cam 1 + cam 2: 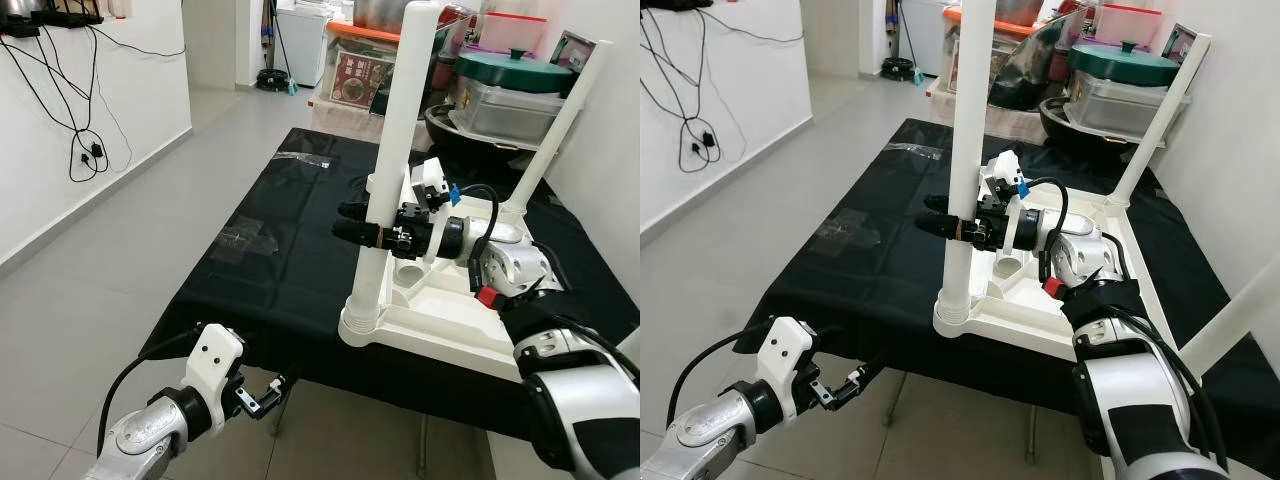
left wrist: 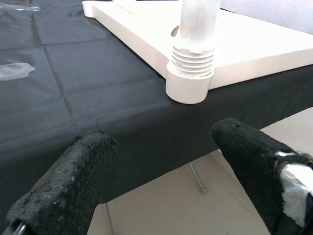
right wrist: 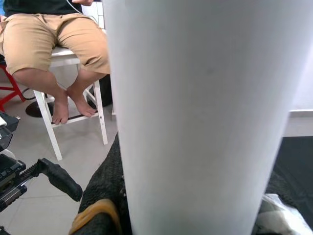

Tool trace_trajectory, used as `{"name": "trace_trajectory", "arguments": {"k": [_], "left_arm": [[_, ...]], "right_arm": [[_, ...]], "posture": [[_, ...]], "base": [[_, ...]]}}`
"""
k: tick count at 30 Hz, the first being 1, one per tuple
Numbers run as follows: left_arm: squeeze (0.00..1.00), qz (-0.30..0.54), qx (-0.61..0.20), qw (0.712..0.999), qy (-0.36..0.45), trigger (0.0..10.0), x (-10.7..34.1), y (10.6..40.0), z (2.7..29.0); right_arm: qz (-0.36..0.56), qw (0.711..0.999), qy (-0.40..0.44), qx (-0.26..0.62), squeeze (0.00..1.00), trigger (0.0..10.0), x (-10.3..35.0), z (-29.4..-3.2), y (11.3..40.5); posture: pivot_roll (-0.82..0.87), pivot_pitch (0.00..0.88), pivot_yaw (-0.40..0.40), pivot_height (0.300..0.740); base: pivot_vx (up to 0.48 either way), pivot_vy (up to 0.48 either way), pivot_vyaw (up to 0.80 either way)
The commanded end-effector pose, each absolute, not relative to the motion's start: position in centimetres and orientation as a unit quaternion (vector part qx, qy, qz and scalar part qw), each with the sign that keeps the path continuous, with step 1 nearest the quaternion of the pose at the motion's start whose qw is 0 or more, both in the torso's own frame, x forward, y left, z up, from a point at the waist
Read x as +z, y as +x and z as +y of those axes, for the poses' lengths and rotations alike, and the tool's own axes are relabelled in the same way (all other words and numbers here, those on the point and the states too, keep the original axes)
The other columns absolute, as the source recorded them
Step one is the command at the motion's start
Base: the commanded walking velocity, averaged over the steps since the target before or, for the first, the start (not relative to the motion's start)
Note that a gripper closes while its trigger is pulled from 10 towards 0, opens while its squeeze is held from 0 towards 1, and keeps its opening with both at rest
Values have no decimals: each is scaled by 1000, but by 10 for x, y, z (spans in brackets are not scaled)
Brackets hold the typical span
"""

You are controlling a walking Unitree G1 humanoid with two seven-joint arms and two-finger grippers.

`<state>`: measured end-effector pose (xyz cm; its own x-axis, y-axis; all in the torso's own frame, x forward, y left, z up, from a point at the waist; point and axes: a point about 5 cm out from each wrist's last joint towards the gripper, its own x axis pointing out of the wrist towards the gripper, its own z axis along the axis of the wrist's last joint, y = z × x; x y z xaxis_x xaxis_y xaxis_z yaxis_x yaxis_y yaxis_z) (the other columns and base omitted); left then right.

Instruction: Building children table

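A white children's table top (image 1: 440,325) lies upside down on the black-covered table (image 1: 270,270). A white leg (image 1: 398,120) stands upright in the near left corner socket (image 2: 188,83), its thread partly showing. My right gripper (image 1: 352,222) is shut around this leg (image 3: 205,112) at mid height, coming from the right. A second leg (image 1: 562,120) rises tilted at the far right corner, and another leg (image 1: 1230,315) slants at the near right. My left gripper (image 1: 262,398) hangs open and empty just in front of the table's front edge, its fingers (image 2: 63,191) spread towards the socket.
Clear plastic wrappers (image 1: 245,240) lie on the black cloth to the left. Boxes, pots and a green lid (image 1: 510,70) crowd the back. Cables (image 1: 85,150) hang on the left wall. A person's legs (image 3: 54,63) on a white stool are seen beyond the leg.
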<state>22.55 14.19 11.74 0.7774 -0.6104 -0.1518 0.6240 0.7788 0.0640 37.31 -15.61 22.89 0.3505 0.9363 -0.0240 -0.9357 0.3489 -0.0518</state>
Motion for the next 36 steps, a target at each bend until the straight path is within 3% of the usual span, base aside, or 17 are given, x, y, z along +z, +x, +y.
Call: {"name": "trace_trajectory", "arguments": {"k": [1,11,21,36], "left_arm": [[0,63,-335,939,51,10000,117,223,136],[0,66,-329,940,51,10000,115,224,137],[0,67,-329,941,49,10000,114,225,135],[0,70,-325,942,50,10000,112,225,137]], "right_arm": [[53,825,-23,563,0,0,203,-159,371],[45,844,-1,535,0,0,194,-163,371],[40,886,20,461,0,0,181,-169,374],[23,913,40,405,0,0,165,-159,365]], "posture": [[114,0,-137,740],[108,0,-137,740],[96,0,-132,740],[84,0,-129,740]], "base": [[0,0,0],[0,0,0],[0,0,0],[0,0,0]]}}
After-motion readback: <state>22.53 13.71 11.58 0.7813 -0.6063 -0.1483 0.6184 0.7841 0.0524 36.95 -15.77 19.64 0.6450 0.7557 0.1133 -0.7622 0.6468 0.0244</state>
